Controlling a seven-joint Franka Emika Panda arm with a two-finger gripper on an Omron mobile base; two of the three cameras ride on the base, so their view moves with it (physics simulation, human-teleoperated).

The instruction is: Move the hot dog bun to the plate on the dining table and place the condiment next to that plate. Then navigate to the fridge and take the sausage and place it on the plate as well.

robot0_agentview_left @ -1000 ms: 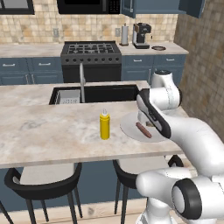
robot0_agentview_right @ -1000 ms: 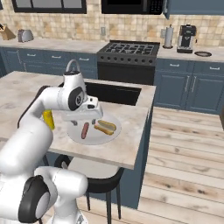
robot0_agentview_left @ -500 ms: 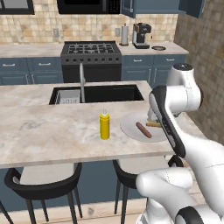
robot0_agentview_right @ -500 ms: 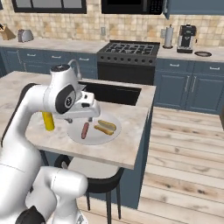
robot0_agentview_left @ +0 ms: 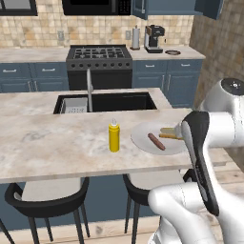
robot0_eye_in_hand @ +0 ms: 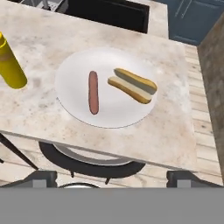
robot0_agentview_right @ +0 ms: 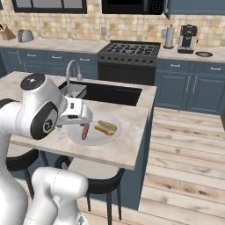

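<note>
Plate loaded, fingers (robot0_eye_in_hand: 112, 178) spread wide and empty

In the hand view, the sausage (robot0_eye_in_hand: 93, 98) at 9 o'clock and bun (robot0_eye_in_hand: 132, 85) at 2 o'clock lie apart on the plate (robot0_eye_in_hand: 109, 117); the condiment (robot0_eye_in_hand: 10, 65) stands beside it at 9 o'clock on the desk (robot0_eye_in_hand: 166, 131), seemingly as asked.

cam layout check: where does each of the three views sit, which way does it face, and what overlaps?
Left base view: behind the arm's left, facing the dining table, condiment, plate; arm at lower right.
Right base view: behind its right, facing the plate; arm at lower left.
Hand view: above the table edge, looking down on sausage and hot dog bun; open gripper at the bottom.
All three share the plate.
</note>
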